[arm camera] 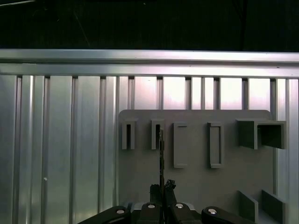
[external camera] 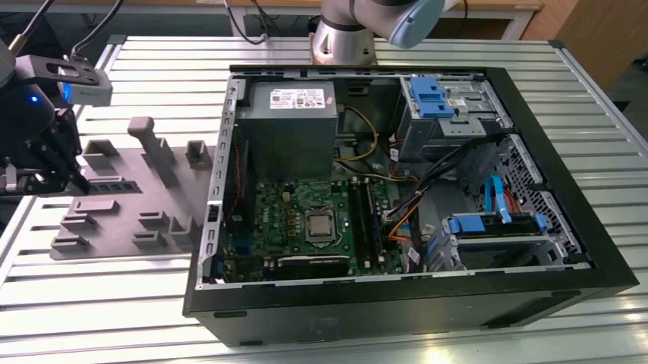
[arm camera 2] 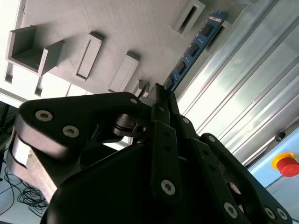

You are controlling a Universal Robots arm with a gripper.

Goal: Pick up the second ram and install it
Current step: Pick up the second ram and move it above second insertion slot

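The second ram (external camera: 111, 184) is a slim blue-green stick with dark chips, sticking out from my gripper (external camera: 69, 182) over the grey fixture plate (external camera: 132, 224) at the exterior view's left. In the second wrist view the black fingers (arm camera 2: 161, 112) come together on the near end of the second ram (arm camera 2: 196, 44), whose far end lies by a fixture slot (arm camera 2: 189, 16). The first wrist view has the second ram (arm camera: 161, 149) edge-on, running from my gripper (arm camera: 162, 187) toward a slot (arm camera: 157, 135) in the fixture plate (arm camera: 196, 182). Whether the stick sits in the slot or above it, I cannot tell.
An open black computer case (external camera: 405, 303) lies on the slatted aluminium table (external camera: 152, 76), to the exterior view's right of the fixture. Inside are the green motherboard (external camera: 294, 220) with long black memory slots (external camera: 363, 220). A red stop button (arm camera 2: 286, 164) sits beyond the table edge.
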